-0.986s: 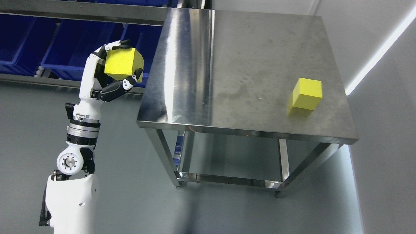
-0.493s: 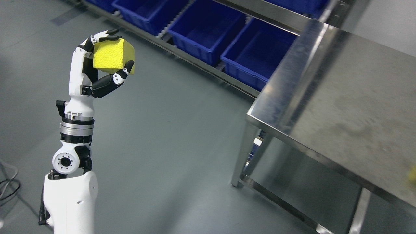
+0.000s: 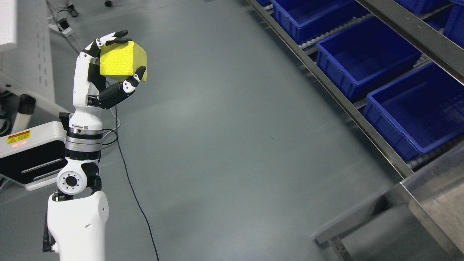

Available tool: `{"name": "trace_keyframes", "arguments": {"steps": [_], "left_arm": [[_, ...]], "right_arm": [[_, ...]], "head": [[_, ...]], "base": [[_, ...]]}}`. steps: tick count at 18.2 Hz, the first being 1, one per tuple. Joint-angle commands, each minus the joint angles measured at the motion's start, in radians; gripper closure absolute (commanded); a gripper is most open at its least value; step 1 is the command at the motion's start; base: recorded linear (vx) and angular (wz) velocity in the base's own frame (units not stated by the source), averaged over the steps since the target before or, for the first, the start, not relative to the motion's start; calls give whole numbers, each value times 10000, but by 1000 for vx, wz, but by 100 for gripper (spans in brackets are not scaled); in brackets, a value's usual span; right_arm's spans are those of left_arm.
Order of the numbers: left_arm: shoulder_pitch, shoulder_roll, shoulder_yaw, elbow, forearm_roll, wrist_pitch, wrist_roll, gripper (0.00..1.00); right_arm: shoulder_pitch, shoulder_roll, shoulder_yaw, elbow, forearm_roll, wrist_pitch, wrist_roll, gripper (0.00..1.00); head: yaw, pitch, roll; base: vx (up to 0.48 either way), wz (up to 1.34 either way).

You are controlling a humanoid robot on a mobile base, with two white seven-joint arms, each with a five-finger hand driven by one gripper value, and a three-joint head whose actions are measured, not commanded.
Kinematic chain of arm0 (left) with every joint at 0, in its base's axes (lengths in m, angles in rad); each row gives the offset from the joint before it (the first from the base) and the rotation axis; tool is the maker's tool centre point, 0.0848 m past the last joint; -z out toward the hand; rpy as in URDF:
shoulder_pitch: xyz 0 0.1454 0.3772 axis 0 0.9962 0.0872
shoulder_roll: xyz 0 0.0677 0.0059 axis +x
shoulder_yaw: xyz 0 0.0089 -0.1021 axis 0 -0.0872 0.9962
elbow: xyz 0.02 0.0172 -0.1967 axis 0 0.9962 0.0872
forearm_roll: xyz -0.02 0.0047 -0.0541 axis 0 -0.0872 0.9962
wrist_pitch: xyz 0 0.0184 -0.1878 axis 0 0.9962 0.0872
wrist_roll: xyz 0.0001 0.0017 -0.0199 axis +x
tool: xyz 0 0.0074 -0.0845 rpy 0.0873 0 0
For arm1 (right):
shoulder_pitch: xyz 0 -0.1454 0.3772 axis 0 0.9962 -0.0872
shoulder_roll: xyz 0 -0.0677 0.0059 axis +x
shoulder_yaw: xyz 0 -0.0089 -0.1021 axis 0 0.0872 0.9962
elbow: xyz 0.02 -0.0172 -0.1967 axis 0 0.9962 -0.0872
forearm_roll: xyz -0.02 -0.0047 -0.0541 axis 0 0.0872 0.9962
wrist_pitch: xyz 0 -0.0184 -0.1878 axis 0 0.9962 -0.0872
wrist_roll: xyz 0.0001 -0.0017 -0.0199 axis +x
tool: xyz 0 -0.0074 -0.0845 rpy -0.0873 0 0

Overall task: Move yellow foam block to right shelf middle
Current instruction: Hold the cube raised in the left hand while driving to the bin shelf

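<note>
With the yellow foam block (image 3: pixel 121 65) clamped in the fingers (image 3: pixel 125 87) of its left hand (image 3: pixel 105 72), the humanoid robot holds its load high in the upper left of the frame, over bare grey floor (image 3: pixel 224 137). The pick-up part of the task looks done: the block is lifted clear of any surface, the black-tipped fingers curled over its top edge and the thumb pressed up against its lower right corner. What is left, judging from this view, is the whole delivery; no shelf level has been reached, and the block is well apart from the racking at the right of the frame. The right hand is out of view.

The block is a chunky cube with a finely pitted, sponge-like face and soft, slightly rounded edges, the sort of material that should give a little under the grip. The arm is glossy white plastic shell with black joints and a banded metal collar at the wrist.

Along the upper right, deep blue plastic bins (image 3: pixel 366 61) sit on a slanted steel rack (image 3: pixel 348 105) with small white rollers under them; their walls are smooth and rigid, and they appear empty. In the lower right corner the brushed, dull-shining edge of a stainless steel table (image 3: pixel 435 199) juts in, blurred. A thin black cable (image 3: pixel 134 192) trails across the floor at lower left, beside a white and black machine housing (image 3: pixel 32 152) with a yellow warning label.
</note>
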Motion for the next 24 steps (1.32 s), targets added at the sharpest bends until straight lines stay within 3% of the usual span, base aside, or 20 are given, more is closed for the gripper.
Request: {"name": "trace_keyframes", "arguments": {"steps": [1, 24], "left_arm": [[15, 127, 102, -50, 2, -5, 11, 74], [31, 127, 209, -4, 17, 10, -4, 74]], "right_arm": [[-29, -175, 0, -174, 0, 7, 8, 0], [-29, -175, 0, -174, -15, 7, 8, 0]], "head": [[0, 0, 0], [1, 0, 0]], "base": [[86, 575], [147, 182]]}}
